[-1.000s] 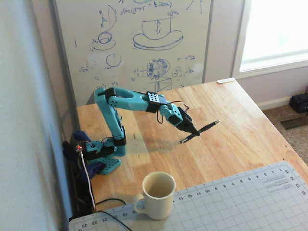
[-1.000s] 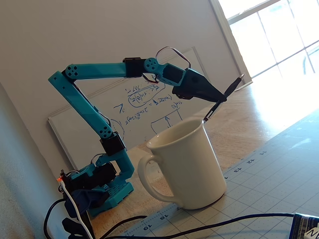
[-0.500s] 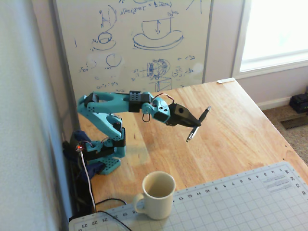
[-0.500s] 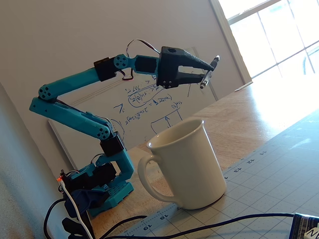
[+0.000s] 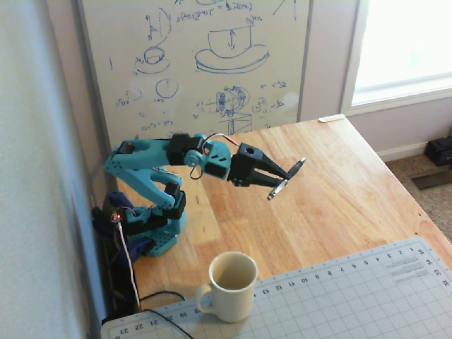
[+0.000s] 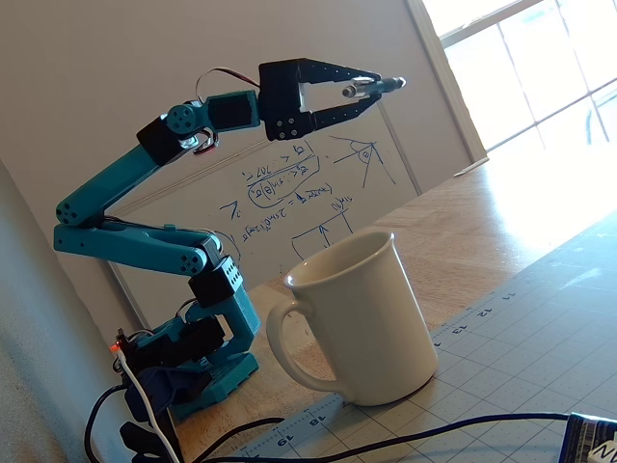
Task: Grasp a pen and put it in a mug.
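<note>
Whiteboard-backed wooden table (image 5: 339, 191): folded arm raised, its tool (image 5: 277, 176) pinching the pen (image 5: 285, 178) above the mug (image 5: 230, 286).

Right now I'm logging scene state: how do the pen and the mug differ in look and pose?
The pen is slim and dark; the mug is broad and cream-white. The pen is held in the air, clamped in the claw; the mug stands upright at the cutting mat's edge. The pen lies slanted; the mug's mouth faces up, empty. Neither touches the other.
</note>
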You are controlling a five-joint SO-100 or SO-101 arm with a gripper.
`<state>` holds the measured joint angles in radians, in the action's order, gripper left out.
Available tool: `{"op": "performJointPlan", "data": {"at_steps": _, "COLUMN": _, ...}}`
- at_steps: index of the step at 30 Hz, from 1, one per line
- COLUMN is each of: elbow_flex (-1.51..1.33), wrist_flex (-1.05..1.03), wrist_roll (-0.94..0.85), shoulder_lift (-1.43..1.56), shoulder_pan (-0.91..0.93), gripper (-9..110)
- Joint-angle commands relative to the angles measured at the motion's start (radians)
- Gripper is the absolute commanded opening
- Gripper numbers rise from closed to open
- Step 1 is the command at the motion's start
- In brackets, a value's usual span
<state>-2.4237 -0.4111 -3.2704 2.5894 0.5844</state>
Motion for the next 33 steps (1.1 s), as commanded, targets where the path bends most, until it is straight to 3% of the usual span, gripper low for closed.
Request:
{"op": "performJointPlan", "data": {"at_steps": 1, "elbow_flex": 0.031, "wrist_flex": 0.026, "wrist_roll": -0.471, "shoulder_lift": 0.083, "shoulder_pan": 0.095, "gripper": 0}}
{"op": "performJointPlan", "data": {"at_steps": 8, "elbow_flex": 0.025, "wrist_flex": 0.026, "wrist_roll": -0.746, "shoulder_lift": 0.209, "shoulder_pan": 0.273, "gripper": 0}}
{"op": "performJointPlan", "data": {"at_steps": 16, "elbow_flex": 0.015, "wrist_flex": 0.026, "wrist_roll": -0.736, "shoulder_lift": 0.244, "shoulder_pan": 0.304, "gripper": 0}}
{"op": "performJointPlan", "data": {"at_steps": 20, "elbow_flex": 0.015, "wrist_flex": 0.026, "wrist_roll": -0.509, "shoulder_lift": 0.235, "shoulder_pan": 0.301, "gripper": 0}}
{"op": "performJointPlan", "data": {"at_steps": 28, "elbow_flex": 0.015, "wrist_flex": 0.026, "wrist_roll": 0.235, "shoulder_lift": 0.242, "shoulder_pan": 0.224, "gripper": 0}}
{"op": "performJointPlan", "data": {"at_steps": 33, "elbow_flex": 0.014, "wrist_flex": 0.026, "wrist_roll": 0.572, "shoulder_lift": 0.239, "shoulder_pan": 0.193, "gripper": 0}}
